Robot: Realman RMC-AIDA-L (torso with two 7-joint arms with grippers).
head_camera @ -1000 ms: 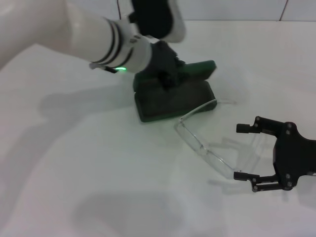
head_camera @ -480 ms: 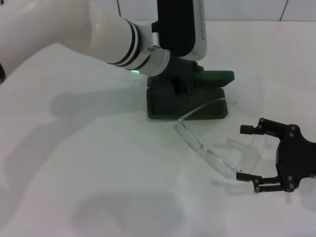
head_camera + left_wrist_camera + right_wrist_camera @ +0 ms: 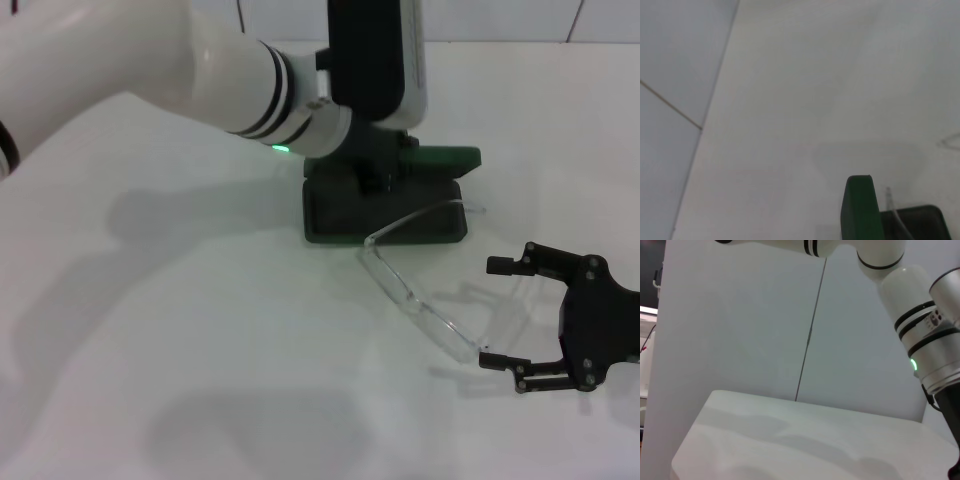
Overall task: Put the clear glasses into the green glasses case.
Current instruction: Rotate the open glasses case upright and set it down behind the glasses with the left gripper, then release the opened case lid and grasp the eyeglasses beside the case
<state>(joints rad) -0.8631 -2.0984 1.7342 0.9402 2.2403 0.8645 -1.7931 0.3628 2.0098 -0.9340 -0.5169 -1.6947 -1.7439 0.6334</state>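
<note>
The green glasses case point(image 3: 386, 212) lies open at the table's middle, its lid point(image 3: 443, 158) raised behind it. My left gripper point(image 3: 374, 168) sits on the case's back edge and is shut on it. The left wrist view shows the lid edge point(image 3: 860, 209) and the dark inside of the case point(image 3: 917, 222). The clear glasses point(image 3: 418, 303) lie on the table just in front of the case, one temple arm point(image 3: 430, 212) resting over it. My right gripper point(image 3: 488, 312) is open at the glasses' near right end, its fingers either side of the other temple arm.
The white table point(image 3: 200, 350) stretches wide to the left and front. A tiled wall point(image 3: 765, 330) stands behind it. My left forearm point(image 3: 200, 70) reaches in over the back left of the table, and it also shows in the right wrist view point(image 3: 920, 335).
The left gripper has swung the case to the right and turned it square. The right gripper has drifted slightly toward the near right. The glasses have stayed put.
</note>
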